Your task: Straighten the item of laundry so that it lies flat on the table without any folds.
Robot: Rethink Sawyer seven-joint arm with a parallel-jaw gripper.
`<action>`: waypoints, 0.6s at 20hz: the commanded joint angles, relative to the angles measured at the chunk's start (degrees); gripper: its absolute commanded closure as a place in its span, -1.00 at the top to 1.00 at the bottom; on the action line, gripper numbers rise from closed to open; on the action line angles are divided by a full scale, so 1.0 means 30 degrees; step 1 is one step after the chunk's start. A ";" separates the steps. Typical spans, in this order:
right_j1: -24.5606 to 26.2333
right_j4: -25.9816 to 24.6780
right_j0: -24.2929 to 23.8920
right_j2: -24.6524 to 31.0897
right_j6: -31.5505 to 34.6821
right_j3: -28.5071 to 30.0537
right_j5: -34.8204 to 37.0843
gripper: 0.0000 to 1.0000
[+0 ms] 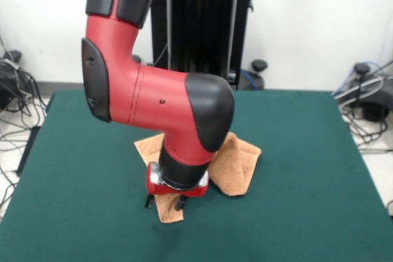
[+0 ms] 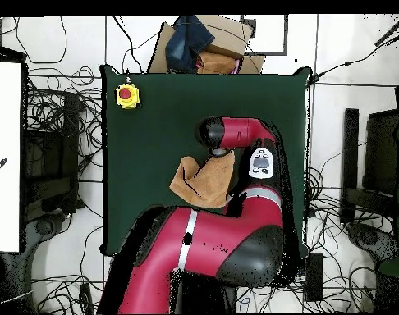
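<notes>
Towel and gripper, two views. We see the black two-fingered gripper (image 1: 164, 202) at the wrist of the red and black arm (image 1: 159, 105) lowered onto the near end of the small peach-orange terry-cloth towel (image 1: 232, 167); its tips stand spread on either side of that end, and they do not pinch it. We find the towel bunched and folded near the middle of the large dark green felt-topped table (image 1: 295, 200). Overhead, a yellow box with a red button (image 2: 127, 96) sits at one table corner.
</notes>
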 commanded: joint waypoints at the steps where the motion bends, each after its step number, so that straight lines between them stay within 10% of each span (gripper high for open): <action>1: 0.0000 -0.0456 0.0819 -0.0107 0.1689 0.0488 0.1638 1.00; 12: 0.2176 -0.0478 -0.0325 0.1409 0.0743 -0.1262 -0.1329 1.00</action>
